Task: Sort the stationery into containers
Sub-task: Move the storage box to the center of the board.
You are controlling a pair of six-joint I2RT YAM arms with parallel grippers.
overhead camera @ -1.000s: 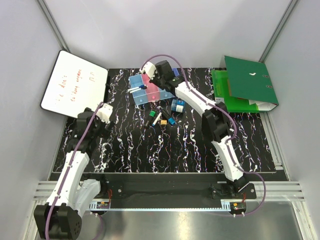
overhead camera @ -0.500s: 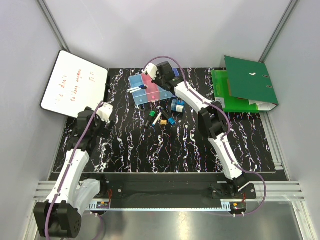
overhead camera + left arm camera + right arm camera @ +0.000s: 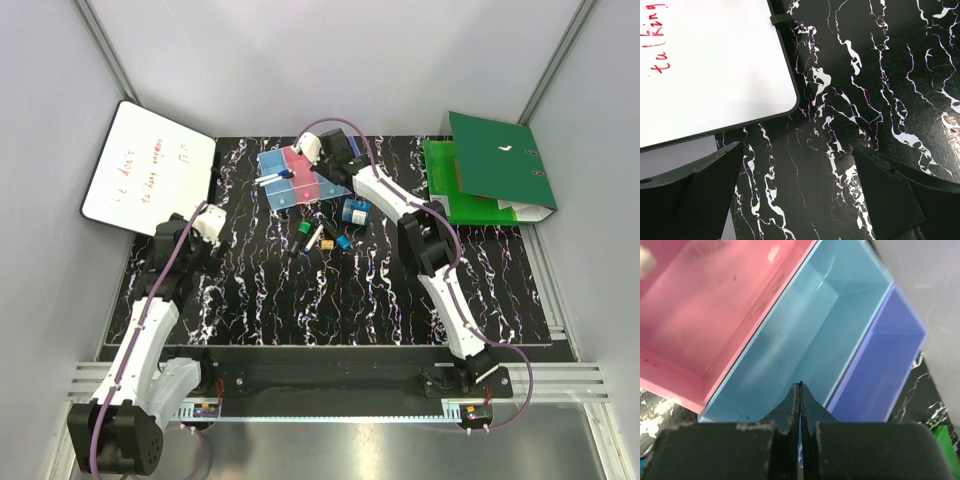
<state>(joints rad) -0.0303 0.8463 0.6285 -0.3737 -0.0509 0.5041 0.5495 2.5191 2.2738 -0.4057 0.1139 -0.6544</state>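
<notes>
one right gripper (image 3: 800,390), pressed closed, above the blue bin (image 3: 810,335).

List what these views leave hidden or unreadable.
Top view: the tiny pieces beside the green marker are too small to identify.
Top view: the right arm hides part of the containers' right end.
Left wrist: the whiteboard's red writing is cut off by the frame edge.
Right wrist: the pink bin runs off the left edge.

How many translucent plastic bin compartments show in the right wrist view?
3: pink compartment left, blue compartment middle, purple compartment right; others may lie outside the frame.
</notes>
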